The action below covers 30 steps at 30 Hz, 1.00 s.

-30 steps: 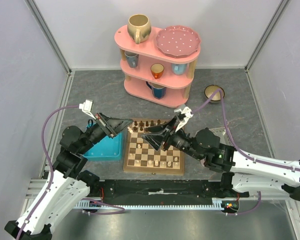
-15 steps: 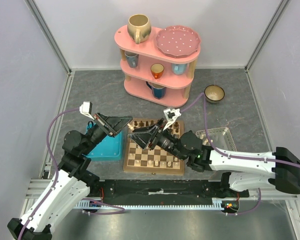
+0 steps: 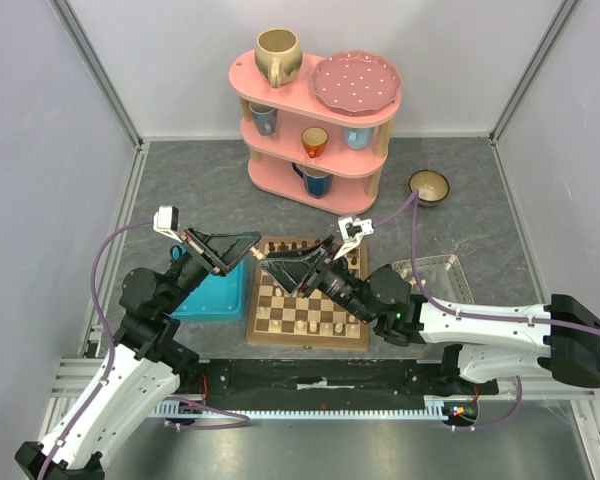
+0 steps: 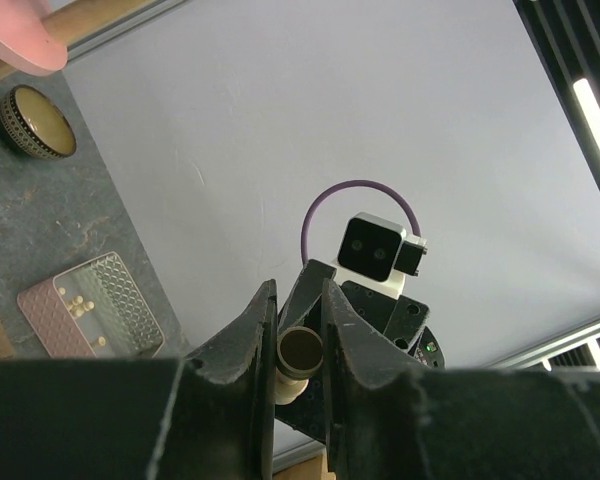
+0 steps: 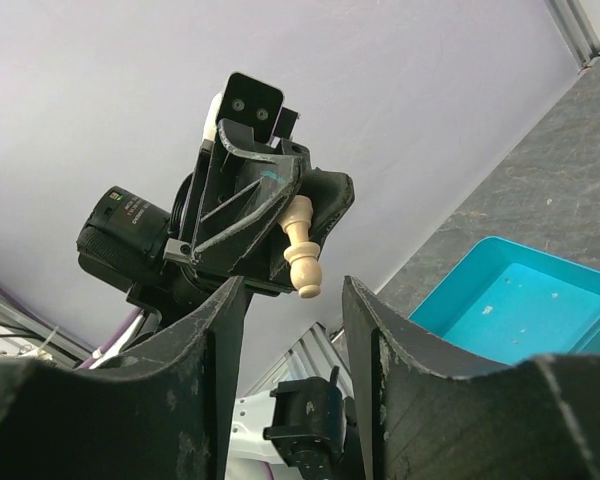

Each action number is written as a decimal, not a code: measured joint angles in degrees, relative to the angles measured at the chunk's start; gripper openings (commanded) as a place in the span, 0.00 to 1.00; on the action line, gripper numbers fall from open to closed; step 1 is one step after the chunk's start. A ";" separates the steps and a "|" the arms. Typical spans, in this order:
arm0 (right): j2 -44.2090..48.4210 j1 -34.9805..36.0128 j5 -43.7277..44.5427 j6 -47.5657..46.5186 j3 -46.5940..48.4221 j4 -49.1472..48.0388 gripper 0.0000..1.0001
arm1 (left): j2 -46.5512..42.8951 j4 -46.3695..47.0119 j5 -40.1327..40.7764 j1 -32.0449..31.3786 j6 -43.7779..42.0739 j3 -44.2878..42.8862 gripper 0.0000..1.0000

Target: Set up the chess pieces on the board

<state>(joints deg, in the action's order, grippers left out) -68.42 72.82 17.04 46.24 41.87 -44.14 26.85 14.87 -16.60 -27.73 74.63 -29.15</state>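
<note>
Cream chess piece (image 5: 301, 247), clamped in left gripper (image 4: 295, 297) above the far-left corner of the board (image 3: 307, 343). Right gripper (image 3: 271, 266), jaws parted, has been brought up facing it. Handover judged imminent.

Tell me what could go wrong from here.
1. The left hand pinches the cream chess piece by one end only, with most of it hanging free. A nudge from the open right hand could twist it loose.
2. The two hands face each other in the air near the chessboard's far left corner. A dropped piece could topple the chessmen standing there.
</note>
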 measured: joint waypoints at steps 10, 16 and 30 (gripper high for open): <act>-2.05 0.07 0.87 -1.44 0.07 -1.40 0.39 | -0.98 1.25 0.00 0.00 1.70 2.10 0.02; -2.95 0.07 0.92 -2.38 0.59 -1.68 0.34 | -1.16 2.21 0.00 0.00 2.80 2.71 0.02; -4.20 0.07 0.83 -2.95 2.73 -1.86 0.38 | -2.27 4.33 0.00 0.00 5.31 4.79 0.02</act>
<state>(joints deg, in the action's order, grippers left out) -72.62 72.88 17.87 43.29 44.60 -46.00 24.58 19.20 -16.60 -27.73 79.94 -24.36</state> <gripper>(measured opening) 0.365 0.245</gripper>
